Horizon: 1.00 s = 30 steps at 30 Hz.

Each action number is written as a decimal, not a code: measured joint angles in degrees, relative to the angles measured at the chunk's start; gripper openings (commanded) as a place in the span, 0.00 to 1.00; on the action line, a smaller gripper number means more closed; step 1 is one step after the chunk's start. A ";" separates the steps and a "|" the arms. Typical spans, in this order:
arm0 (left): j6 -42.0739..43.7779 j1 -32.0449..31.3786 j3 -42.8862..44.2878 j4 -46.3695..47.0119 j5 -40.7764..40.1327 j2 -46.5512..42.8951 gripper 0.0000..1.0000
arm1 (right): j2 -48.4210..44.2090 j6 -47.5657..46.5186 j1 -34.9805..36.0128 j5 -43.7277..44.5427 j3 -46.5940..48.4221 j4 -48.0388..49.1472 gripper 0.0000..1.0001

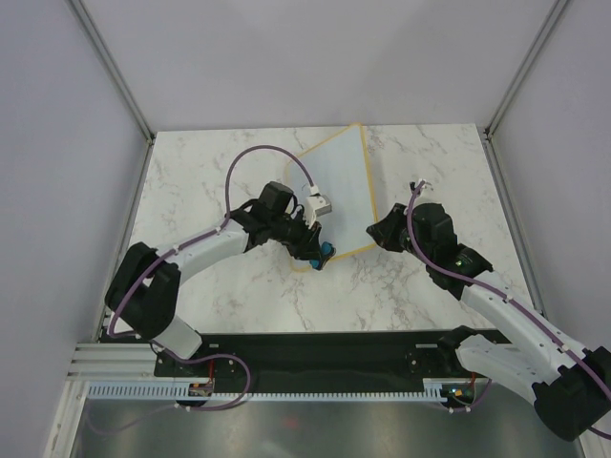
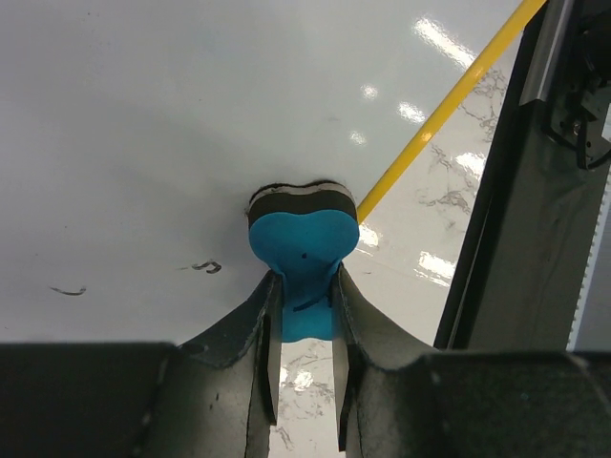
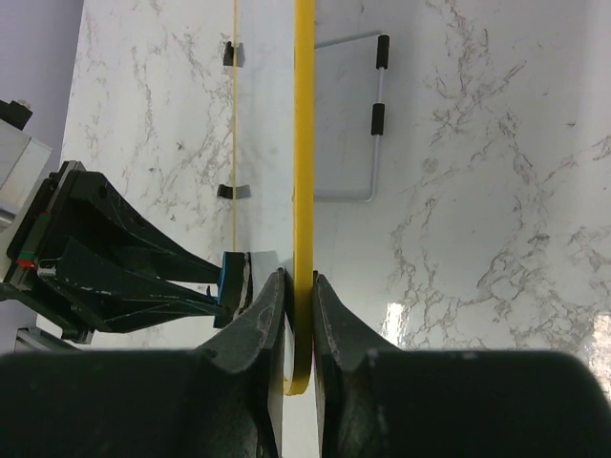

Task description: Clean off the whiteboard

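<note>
The left gripper (image 1: pixel 320 250) reaches in from 8 o'clock of the marble table (image 1: pixel 210 181). Its fingers (image 2: pixel 270 315) are clamped on the handle of a blue eraser (image 2: pixel 304 234). The eraser's dark pad is pressed against the face of the whiteboard (image 1: pixel 339 186) near the board's 7 o'clock corner. Two small dark marks (image 2: pixel 204 267) sit on the white face at the eraser's 11 o'clock. The board stands tilted up off the table, just past centre toward 12 o'clock. Two black clips (image 3: pixel 232 53) show on its far edge, and a bent wire leg (image 3: pixel 375 143) shows behind it. The right gripper (image 3: pixel 301 286) comes in from 4 o'clock and pinches the yellow frame (image 3: pixel 304 143) at the board's 5 o'clock corner.
</note>
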 measured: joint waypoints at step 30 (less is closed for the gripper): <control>-0.50 15.04 17.64 -2.10 -4.76 18.71 0.02 | 0.17 0.63 0.11 -0.04 0.00 1.51 0.00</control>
